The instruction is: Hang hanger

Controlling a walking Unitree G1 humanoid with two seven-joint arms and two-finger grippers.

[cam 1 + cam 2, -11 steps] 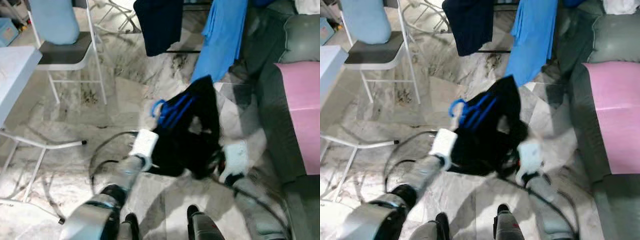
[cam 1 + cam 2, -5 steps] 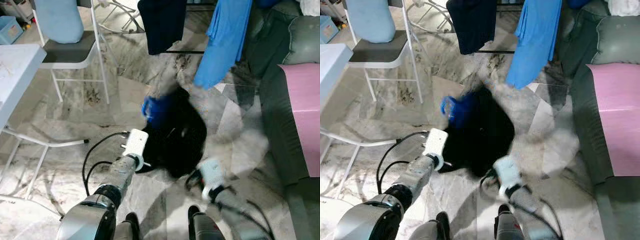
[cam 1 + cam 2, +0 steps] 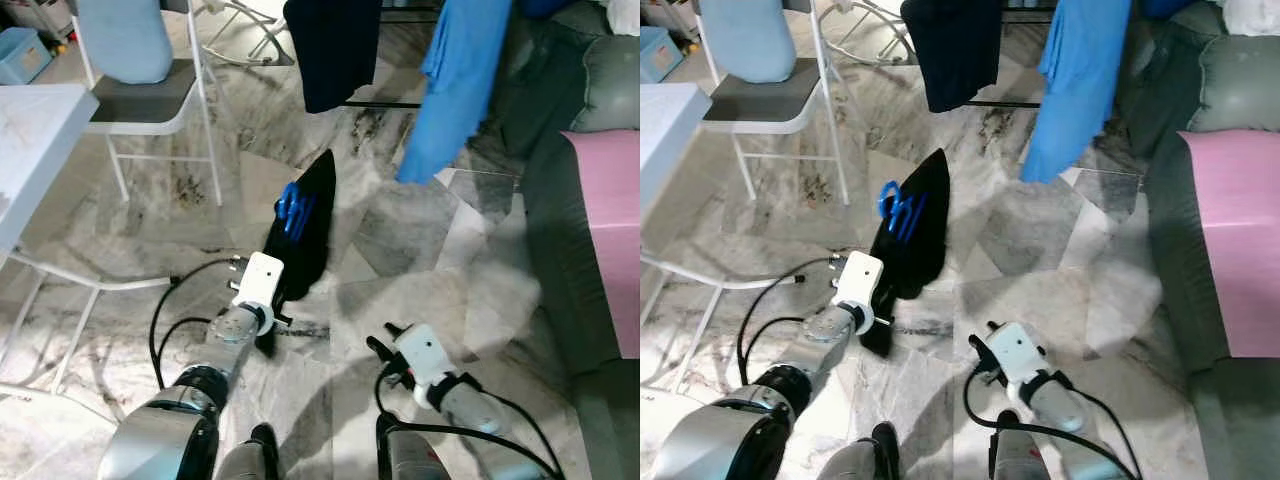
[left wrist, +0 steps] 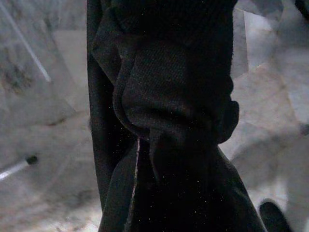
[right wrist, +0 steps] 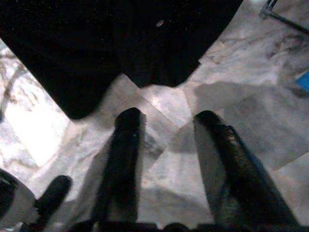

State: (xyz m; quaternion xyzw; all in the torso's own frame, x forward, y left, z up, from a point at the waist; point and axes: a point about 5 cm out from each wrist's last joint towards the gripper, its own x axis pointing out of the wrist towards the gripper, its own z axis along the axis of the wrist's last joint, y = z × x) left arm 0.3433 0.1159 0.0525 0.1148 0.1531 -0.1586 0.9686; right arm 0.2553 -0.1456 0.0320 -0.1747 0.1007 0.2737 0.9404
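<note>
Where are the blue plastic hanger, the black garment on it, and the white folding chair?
blue plastic hanger (image 3: 898, 210), right eye view, its hook and neck.
black garment (image 3: 305, 240), left eye view, mid cloth.
white folding chair (image 3: 150, 95), left eye view, its dark seat.

The left gripper (image 3: 283, 300) is raised forward on an outstretched arm, fingers hidden. The right gripper (image 5: 166, 130), lower and drawn back, has its fingers (image 5: 126, 145) spread apart.

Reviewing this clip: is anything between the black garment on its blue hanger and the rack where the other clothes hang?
Nothing visible stands in the way. The left gripper holds the black garment with its blue hanger up over bare marble floor; ahead hang a dark garment and a blue garment. The white chair stands off to the left. The right gripper is open, empty.
</note>
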